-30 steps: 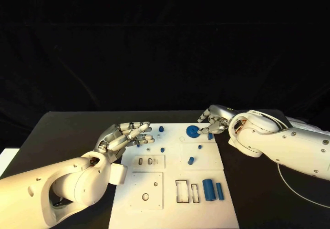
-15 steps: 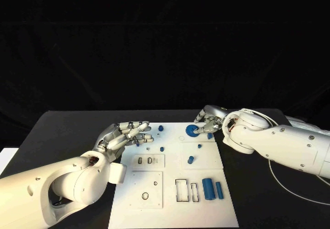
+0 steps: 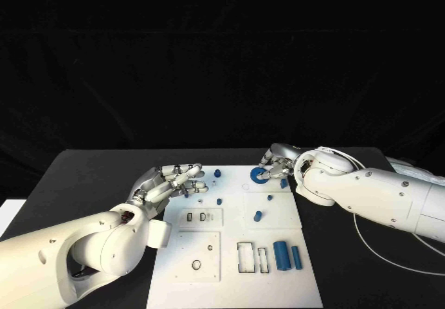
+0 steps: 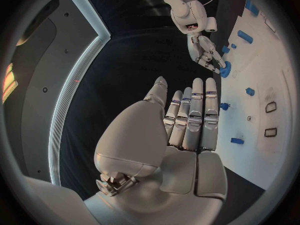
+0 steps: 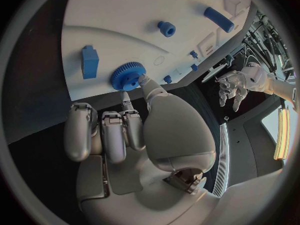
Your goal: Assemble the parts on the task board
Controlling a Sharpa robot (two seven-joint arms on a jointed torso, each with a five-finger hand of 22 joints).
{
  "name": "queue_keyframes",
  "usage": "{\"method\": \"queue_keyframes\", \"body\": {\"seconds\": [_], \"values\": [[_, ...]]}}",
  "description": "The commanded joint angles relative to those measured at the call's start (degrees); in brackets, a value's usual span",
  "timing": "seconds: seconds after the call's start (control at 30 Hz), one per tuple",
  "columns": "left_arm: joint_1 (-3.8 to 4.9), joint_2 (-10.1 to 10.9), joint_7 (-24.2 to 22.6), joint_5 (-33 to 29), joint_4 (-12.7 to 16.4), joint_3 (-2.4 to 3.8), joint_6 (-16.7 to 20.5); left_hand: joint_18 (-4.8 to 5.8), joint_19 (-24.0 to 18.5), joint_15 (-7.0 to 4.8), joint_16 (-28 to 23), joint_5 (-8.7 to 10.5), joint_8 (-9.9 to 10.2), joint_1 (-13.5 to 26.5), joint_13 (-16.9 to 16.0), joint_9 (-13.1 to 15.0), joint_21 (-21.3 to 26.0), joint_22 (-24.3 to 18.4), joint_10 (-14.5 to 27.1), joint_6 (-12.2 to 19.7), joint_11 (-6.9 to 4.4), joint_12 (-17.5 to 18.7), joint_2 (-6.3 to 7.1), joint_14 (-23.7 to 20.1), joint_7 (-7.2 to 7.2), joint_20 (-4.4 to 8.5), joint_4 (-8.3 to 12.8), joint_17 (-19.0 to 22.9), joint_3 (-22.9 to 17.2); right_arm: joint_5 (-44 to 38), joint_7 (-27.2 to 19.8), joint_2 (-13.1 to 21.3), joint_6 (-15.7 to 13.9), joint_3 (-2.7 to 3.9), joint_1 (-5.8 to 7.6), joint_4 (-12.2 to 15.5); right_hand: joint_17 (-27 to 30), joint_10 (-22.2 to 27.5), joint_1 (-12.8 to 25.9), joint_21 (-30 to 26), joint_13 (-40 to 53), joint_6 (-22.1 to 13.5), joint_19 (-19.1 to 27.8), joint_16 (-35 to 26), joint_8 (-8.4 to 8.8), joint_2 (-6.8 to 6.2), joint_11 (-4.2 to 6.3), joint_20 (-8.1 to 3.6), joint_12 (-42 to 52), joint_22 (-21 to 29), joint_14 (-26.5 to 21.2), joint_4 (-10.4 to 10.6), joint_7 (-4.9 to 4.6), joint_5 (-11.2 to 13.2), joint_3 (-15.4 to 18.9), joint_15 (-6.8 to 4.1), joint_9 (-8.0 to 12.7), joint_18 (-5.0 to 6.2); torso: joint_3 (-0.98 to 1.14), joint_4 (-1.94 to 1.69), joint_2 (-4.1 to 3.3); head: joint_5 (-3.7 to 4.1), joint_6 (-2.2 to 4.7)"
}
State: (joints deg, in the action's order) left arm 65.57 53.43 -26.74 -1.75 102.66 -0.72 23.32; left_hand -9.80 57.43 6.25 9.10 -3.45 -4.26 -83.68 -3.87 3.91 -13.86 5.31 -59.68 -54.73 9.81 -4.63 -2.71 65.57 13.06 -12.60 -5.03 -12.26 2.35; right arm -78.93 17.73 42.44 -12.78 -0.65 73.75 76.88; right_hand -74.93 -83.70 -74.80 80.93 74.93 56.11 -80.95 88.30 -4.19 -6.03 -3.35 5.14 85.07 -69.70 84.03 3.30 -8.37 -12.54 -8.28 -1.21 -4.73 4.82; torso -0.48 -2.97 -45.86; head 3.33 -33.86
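Gear – a blue toothed wheel – lies at about one o'clock on the task board, close to the far edge, with a small blue block just beside it and a blue peg a little further in. The right hand is on it: in the right wrist view the thumb tip touches the gear's rim and the index fingertip is at its edge too, while the other fingers hang curled off the board edge, not closed round anything. So this may be a hold rather than just a touch. My worry is that uneven pressure could skid the gear across the smooth plate, or tip it, and knock the neighbouring block. At about ten o'clock, the left hand hovers at the board's left edge, fingers fairly straight and close together, holding nothing.
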Motion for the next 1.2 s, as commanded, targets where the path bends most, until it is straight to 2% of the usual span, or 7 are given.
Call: {"method": "queue_keyframes", "body": {"seconds": [0.03,0.27,0.77,0.87,0.93,1.03,1.2], "values": [[0.06,-0.12,-0.20,0.26,0.01,0.04,-1.22,-0.63,0.31,0.29,-0.24,-0.25,0.16,-0.56,0.08,-0.01,0.37,-0.10,0.43,0.25,-0.03,0.21,0.09,0.05,-0.06,-0.07,0.53,-0.12,-0.09,-0.75,0.38,-0.14,2.62,-0.07,-0.25,-0.16,-11.87,-3.38,-0.25,0.28,10.52,0.54,-0.55,0.30,-0.29,0.44,-0.07,-0.11,0.45,-0.36,5.34,-0.35,-0.04,-0.33,0.05,0.33,-0.11,-0.89,0.01,0.03,-0.01,-0.16,-0.30],[0.06,-0.07,-0.09,0.26,-0.02,0.04,-1.31,-0.64,0.31,0.29,-0.26,-0.25,0.17,-0.57,0.08,0.00,0.38,-0.11,0.44,0.25,-0.03,0.21,0.08,0.05,-0.06,-0.07,0.56,-0.13,-0.10,-1.70,0.44,0.04,3.60,-0.08,-0.42,0.21,-13.21,-4.76,-0.99,1.51,12.75,2.28,-1.46,0.91,-0.83,1.01,0.18,-0.21,2.60,-2.72,5.60,-1.10,0.29,-0.28,-0.49,0.18,-0.39,-1.31,0.02,0.08,0.00,-0.14,-0.36],[0.06,-0.03,-0.01,0.26,-0.14,0.04,-1.33,-0.64,0.32,0.29,-0.30,-0.25,0.18,-0.59,0.08,0.00,0.39,-0.12,0.47,0.27,-0.02,0.21,0.07,0.05,-0.06,-0.07,0.61,-0.15,-0.12,-6.31,-0.13,0.41,2.65,-0.09,-0.85,2.38,-13.47,-5.33,-1.50,2.10,13.66,3.87,-1.78,1.03,-1.31,1.23,0.50,-0.39,3.47,-3.83,5.65,-1.95,0.68,0.09,-1.35,-0.06,-0.58,-1.50,-0.01,0.04,-0.03,-0.14,-0.48],[0.06,-0.04,0.01,0.26,-0.15,0.04,-1.35,-0.64,0.32,0.29,-0.30,-0.25,0.18,-0.59,0.08,0.00,0.39,-0.12,0.47,0.27,-0.02,0.21,0.07,0.05,-0.06,-0.07,0.61,-0.15,-0.12,-7.05,0.13,0.37,1.63,-0.09,-0.88,2.55,-13.49,-5.51,-2.14,2.24,13.93,4.72,-1.85,1.04,-1.66,2.22,0.77,-0.52,3.74,-4.07,5.65,-2.29,0.97,0.57,-2.38,-0.27,-0.70,-1.53,0.01,0.05,-0.03,-0.14,-0.54],[0.06,-0.05,0.03,0.26,-0.19,0.04,-1.35,-0.64,0.32,0.29,-0.30,-0.25,0.18,-0.59,0.08,0.00,0.39,-0.12,0.47,0.27,-0.02,0.21,0.07,0.05,-0.06,-0.07,0.61,-0.15,-0.12,-7.63,0.22,0.37,0.25,-0.09,-0.92,2.83,-13.49,-5.68,-2.82,2.38,14.18,5.62,-1.94,1.04,-2.04,3.53,1.05,-0.70,3.99,-4.34,5.65,-2.63,1.31,1.63,-3.76,-0.50,-0.83,-1.58,0.00,0.03,-0.01,-0.12,-0.60],[0.06,-0.05,0.01,0.26,-0.28,0.04,-1.33,-0.64,0.32,0.30,-0.32,-0.25,0.19,-0.60,0.08,0.00,0.40,-0.12,0.49,0.28,-0.02,0.22,0.06,0.04,-0.05,-0.08,0.63,-0.16,-0.12,-8.13,0.05,0.40,-2.45,-0.08,-0.95,3.67,-13.58,-5.94,-2.97,2.69,14.57,6.83,-2.18,1.08,-2.54,4.83,1.51,-1.03,4.39,-4.95,5.66,-2.89,1.79,0.64,-5.48,-0.87,-0.99,-1.69,0.01,0.01,0.00,-0.15,-0.54],[0.06,-0.05,-0.03,0.26,-0.44,0.04,-1.33,-0.64,0.32,0.30,-0.32,-0.25,0.19,-0.60,0.08,0.00,0.40,-0.12,0.49,0.28,-0.02,0.22,0.06,0.04,-0.05,-0.08,0.63,-0.16,-0.12,-8.51,-0.37,0.26,-6.27,-0.07,-0.97,5.97,-13.70,-5.90,-2.20,3.08,14.50,7.63,-2.52,1.13,-2.67,5.05,1.83,-1.36,4.30,-5.77,5.69,-3.08,2.15,-0.71,-6.85,-1.17,-1.01,-1.85,0.00,-0.12,-0.02,-0.20,-0.44]]}}
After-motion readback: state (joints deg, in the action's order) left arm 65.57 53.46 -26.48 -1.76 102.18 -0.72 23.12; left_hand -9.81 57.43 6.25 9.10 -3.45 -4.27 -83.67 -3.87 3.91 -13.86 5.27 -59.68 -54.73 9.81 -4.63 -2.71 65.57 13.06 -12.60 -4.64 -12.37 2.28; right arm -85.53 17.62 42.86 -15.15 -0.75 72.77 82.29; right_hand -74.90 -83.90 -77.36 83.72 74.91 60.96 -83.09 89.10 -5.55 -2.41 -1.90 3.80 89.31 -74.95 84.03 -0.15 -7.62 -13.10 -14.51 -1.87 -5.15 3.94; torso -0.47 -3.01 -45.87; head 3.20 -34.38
